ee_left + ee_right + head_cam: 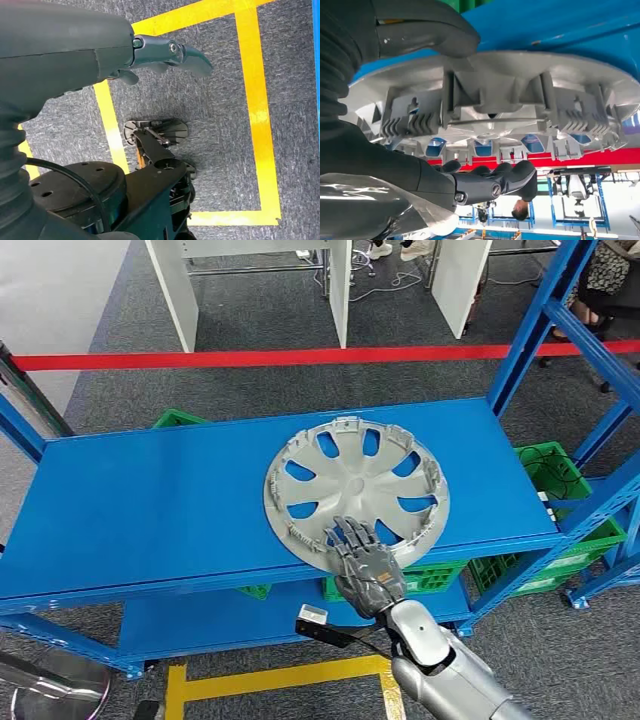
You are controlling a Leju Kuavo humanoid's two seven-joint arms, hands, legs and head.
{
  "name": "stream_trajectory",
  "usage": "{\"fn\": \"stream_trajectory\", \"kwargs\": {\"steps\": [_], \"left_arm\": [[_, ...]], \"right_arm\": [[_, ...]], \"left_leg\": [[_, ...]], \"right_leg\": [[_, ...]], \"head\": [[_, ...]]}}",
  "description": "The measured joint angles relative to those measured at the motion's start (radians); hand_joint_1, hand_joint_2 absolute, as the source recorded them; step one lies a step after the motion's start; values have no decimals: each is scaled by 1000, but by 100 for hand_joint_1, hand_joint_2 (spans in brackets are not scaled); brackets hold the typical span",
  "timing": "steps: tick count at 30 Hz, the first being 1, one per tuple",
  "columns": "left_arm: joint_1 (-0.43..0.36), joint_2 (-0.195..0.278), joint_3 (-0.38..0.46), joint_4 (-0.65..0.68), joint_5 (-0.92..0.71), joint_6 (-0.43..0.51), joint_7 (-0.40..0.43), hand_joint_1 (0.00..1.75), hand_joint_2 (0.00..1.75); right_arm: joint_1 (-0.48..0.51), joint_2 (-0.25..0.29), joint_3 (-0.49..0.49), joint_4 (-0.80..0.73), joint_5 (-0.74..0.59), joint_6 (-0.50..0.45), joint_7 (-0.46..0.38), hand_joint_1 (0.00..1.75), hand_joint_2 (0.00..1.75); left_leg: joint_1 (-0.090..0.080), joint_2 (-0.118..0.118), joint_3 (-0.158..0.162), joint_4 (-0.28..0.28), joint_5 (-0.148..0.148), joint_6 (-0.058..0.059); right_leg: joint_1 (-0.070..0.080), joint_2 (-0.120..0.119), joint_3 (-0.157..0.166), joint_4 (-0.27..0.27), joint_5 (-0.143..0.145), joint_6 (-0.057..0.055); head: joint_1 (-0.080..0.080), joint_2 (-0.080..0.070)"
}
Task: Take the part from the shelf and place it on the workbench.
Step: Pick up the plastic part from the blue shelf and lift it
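The right hand (367,565) has its fingers (355,536) spread flat over the near rim of the part (356,485), thumb (429,30) beneath; grasp not confirmed. The part lies flat on the blue shelf (143,505), overhanging its front edge. Lifting, carrying and placement remain. The left hand (166,52) hangs holding nothing, fingers loosely extended.

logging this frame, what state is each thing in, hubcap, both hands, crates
hubcap: lies flat on the top shelf, inner side up, near edge at the shelf's front
right hand: thumb under the hubcap's near rim, fingers over it, closing on it
left hand: hangs over the floor, holds nothing, fingers apart
green crates: on the floor under and behind the shelf, black cable in the right one
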State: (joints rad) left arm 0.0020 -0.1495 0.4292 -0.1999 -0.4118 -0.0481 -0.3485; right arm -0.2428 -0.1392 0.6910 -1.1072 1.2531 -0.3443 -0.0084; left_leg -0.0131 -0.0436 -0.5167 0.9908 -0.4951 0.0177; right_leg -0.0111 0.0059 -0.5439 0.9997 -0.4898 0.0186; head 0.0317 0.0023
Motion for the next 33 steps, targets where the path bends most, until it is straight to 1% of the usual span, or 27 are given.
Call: {"fn": "stream_trajectory", "kwargs": {"steps": [8, 19, 23, 24, 27, 28, 29, 32, 33], "left_arm": [[1, -3, 23, 0, -10, 0, 0, 0, 175], [3, -5, 31, 0, -11, 0, 0, 0, 175], [4, -9, 49, 0, -15, 0, 0, 0, 175], [4, -11, 53, 0, -16, 0, 0, 0, 175], [4, -12, 62, 0, -19, -2, 0, 0, 175], [5, -13, 66, 0, -19, -3, 0, 0, 175], [5, -13, 70, 0, -20, -4, 0, 0, 175], [5, -14, 76, 0, -21, -5, 0, 0, 175], [5, -14, 77, 0, -22, -5, 0, 0, 175]], "right_arm": [[-1, -25, -4, -26, 26, 60, 37, 0, 175], [-5, -36, -2, -27, 45, 77, 52, 0, 175], [-19, -38, 9, -17, 101, 117, 80, 1, 175], [-26, -38, 14, -12, 111, 133, 83, 7, 175], [-42, -38, 29, 6, 121, 169, 91, 58, 175], [-48, -38, 34, 12, 124, 178, 95, 70, 175], [-54, -38, 39, 18, 127, 184, 98, 87, 175], [-68, -38, 52, 30, 130, 192, 103, 166, 175], [-72, -38, 55, 33, 131, 193, 104, 175, 175]], "left_leg": [[0, 0, 0, 0, 0, 0], [0, 0, 0, 0, 0, 0], [0, 0, 0, 0, 0, 0], [0, 0, 0, 0, 0, 0], [0, 0, 0, 0, 0, 0], [0, 0, 0, 0, 0, 0], [0, 0, 0, 0, 0, 0], [0, 0, 0, 0, 0, 0], [0, 0, 0, 0, 0, 0]], "right_leg": [[0, 0, 0, 0, 0, 0], [0, 0, 0, 0, 0, 0], [0, 0, 0, 0, 0, 0], [0, 0, 0, 0, 0, 0], [0, 0, 0, 0, 0, 0], [0, 0, 0, 0, 0, 0], [0, 0, 0, 0, 0, 0], [0, 0, 0, 0, 0, 0], [0, 0, 0, 0, 0, 0]], "head": [[0, 0], [0, 0], [0, 0], [0, 0], [0, 0], [0, 0], [0, 0], [0, 0], [0, 0]]}}
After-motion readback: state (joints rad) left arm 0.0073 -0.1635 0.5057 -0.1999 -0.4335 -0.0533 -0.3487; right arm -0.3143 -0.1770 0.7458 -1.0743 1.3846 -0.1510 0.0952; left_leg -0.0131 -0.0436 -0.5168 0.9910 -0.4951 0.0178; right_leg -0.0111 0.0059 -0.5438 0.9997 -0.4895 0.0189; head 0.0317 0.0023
